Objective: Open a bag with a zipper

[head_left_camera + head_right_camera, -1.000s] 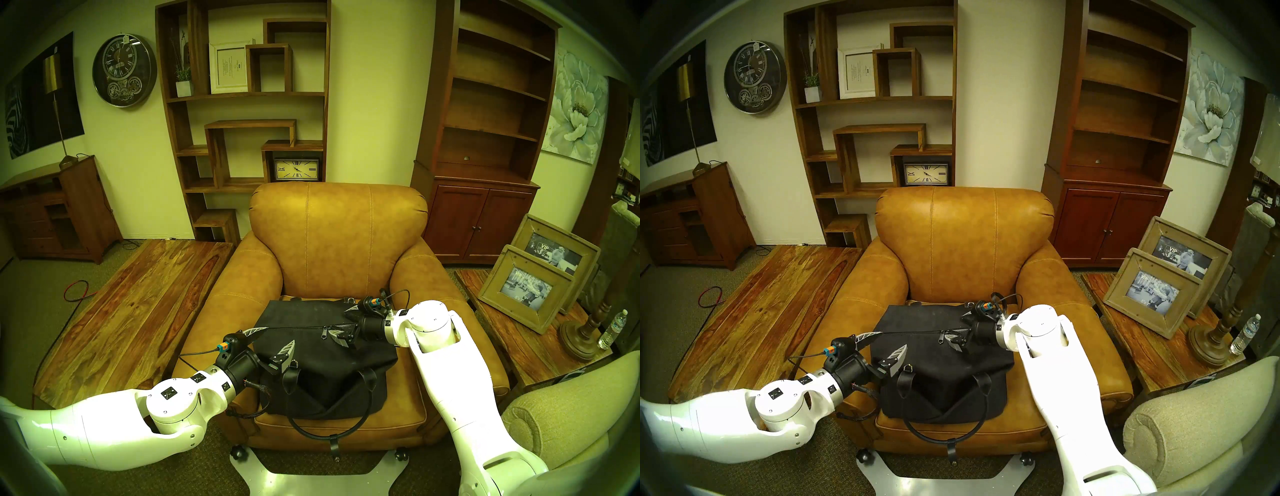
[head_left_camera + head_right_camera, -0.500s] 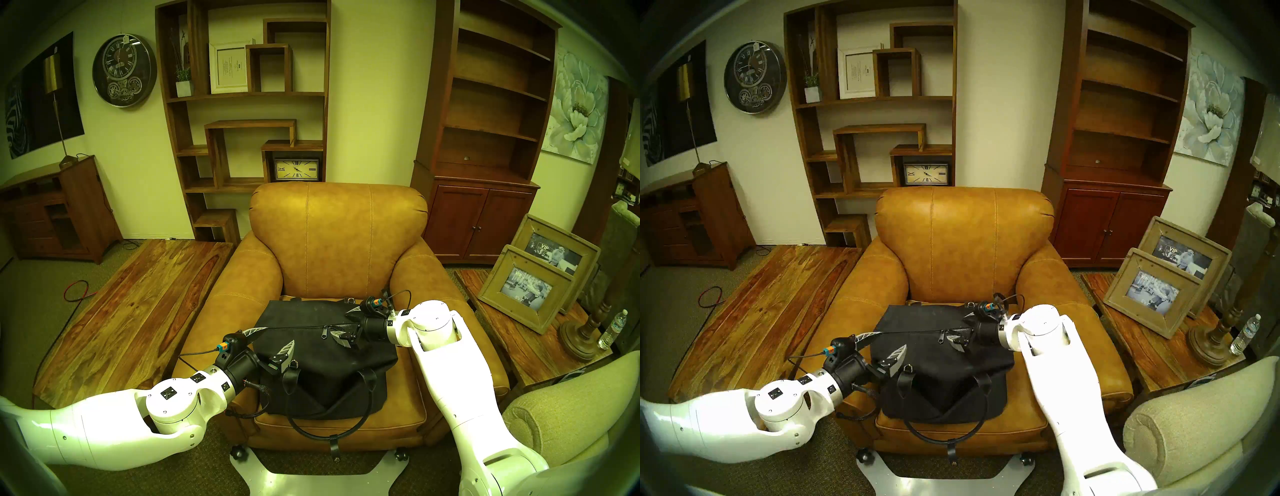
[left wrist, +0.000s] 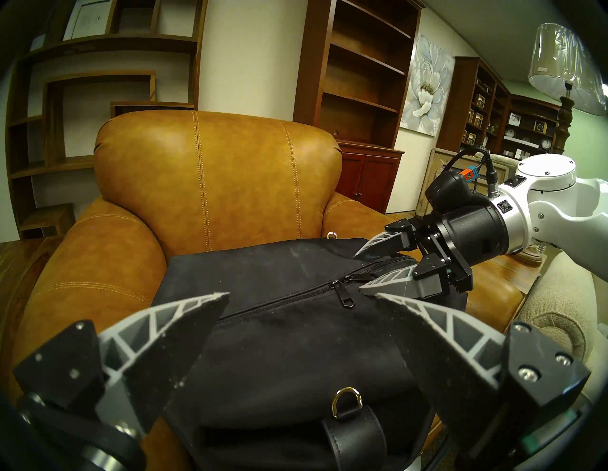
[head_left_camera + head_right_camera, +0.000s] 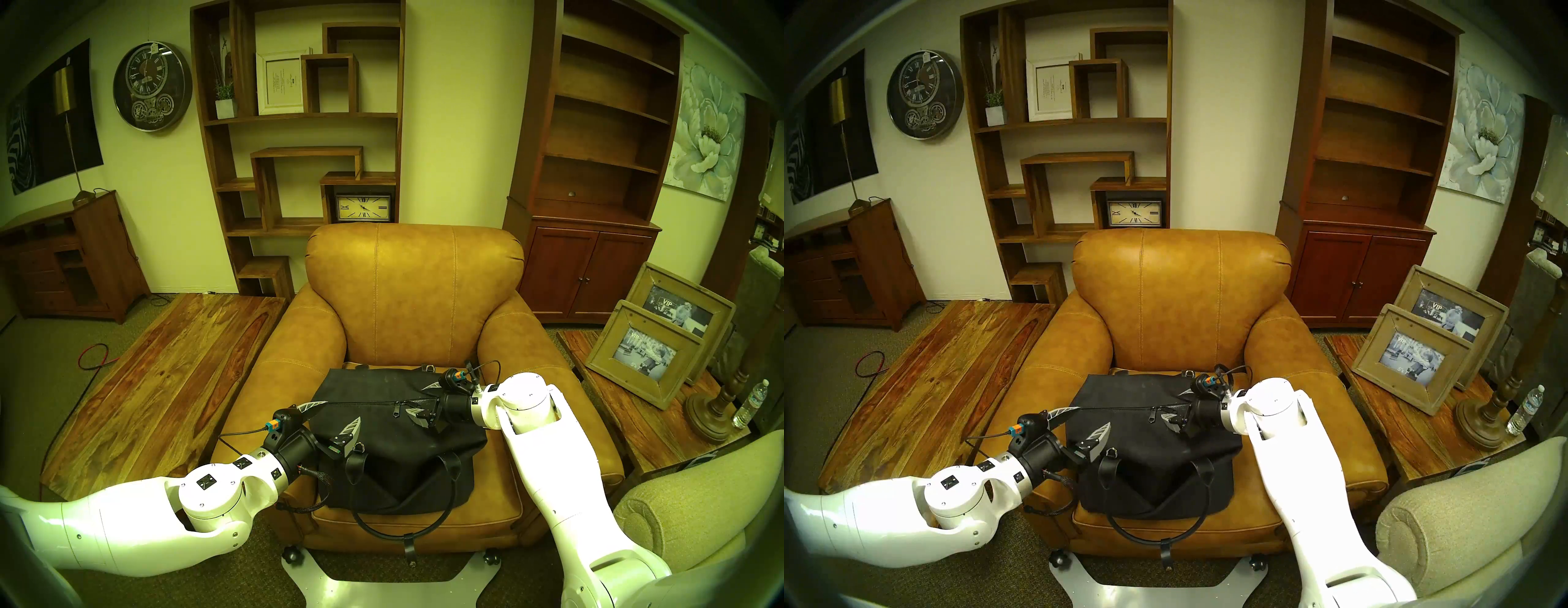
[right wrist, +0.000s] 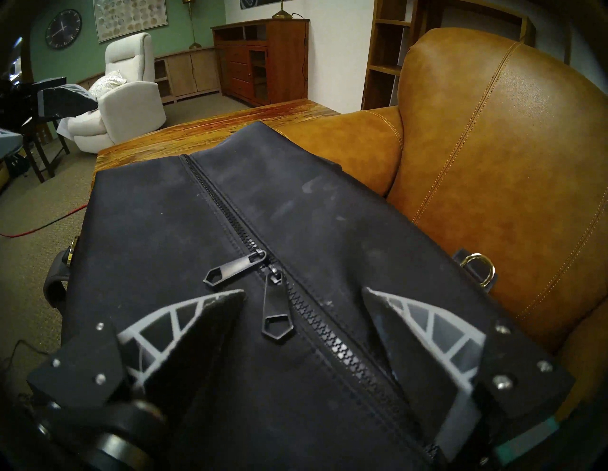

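A black fabric bag [image 4: 394,450] lies on the seat of a tan leather armchair [image 4: 413,297]. Its zipper [image 5: 217,194] runs left to right along the top. Two dark metal pull tabs [image 5: 274,317] lie close together near the middle. My right gripper [image 5: 304,291] is open and low over the bag's right end, one finger on each side of the zipper line, the tabs just ahead of its tips. My left gripper [image 3: 302,295] is open at the bag's left end, straddling the zipper's left end, with nothing held. Both grippers also show from the head: left gripper [image 4: 341,411], right gripper [image 4: 415,400].
The armrests [image 4: 292,373] flank the bag closely. A handle loop [image 4: 403,526] hangs over the seat front. A wooden table [image 4: 161,382] stands to the left. A side table [image 4: 662,420] with picture frames, a lamp base and a water bottle [image 4: 749,403] stands to the right. A beige sofa arm [image 4: 695,509] is near my right arm.
My right gripper has drawn back slightly to the right and lower over the bag, and its jaws have narrowed a little. The left arm and the bag have not moved.
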